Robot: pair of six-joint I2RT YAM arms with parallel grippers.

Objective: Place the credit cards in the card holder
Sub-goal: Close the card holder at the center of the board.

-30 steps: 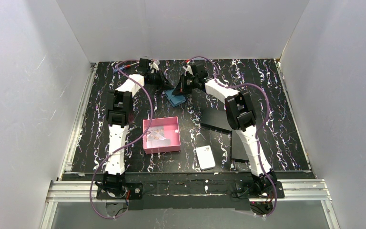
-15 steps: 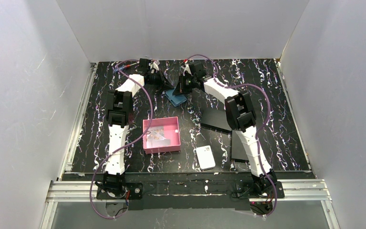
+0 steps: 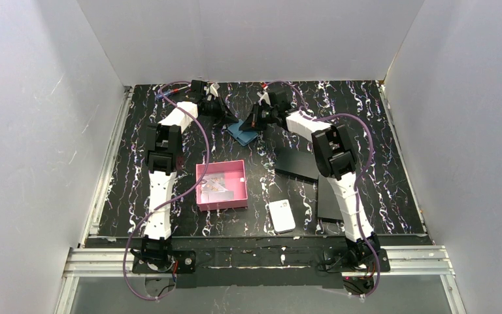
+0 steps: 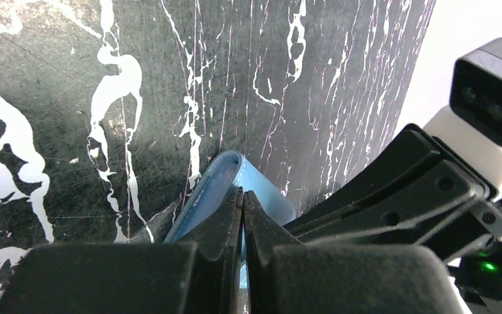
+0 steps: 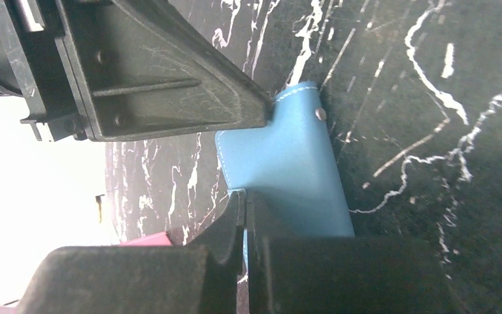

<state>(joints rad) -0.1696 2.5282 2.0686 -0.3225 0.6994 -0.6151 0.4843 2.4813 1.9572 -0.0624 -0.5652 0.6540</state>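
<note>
Card holder (image 3: 243, 133) lies at the far middle of the desk (image 3: 379, 131), pinched by both arms. The left tool (image 4: 242, 199) has its fingers closed to a sliver on a flap edge, and the right tool (image 5: 244, 212) is clamped the same way on another edge, with the two tools close together. Credit cards (image 3: 214, 185) show as pale flat bits in the pink tray (image 3: 199, 190), nearer the bases and well apart from it; a white block (image 3: 281, 216) and black rectangles (image 3: 297, 162) lie right of the tray.

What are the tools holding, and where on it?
Both pinch the wallet: the left tool at one edge, the right tool at the opposite edge.
</note>
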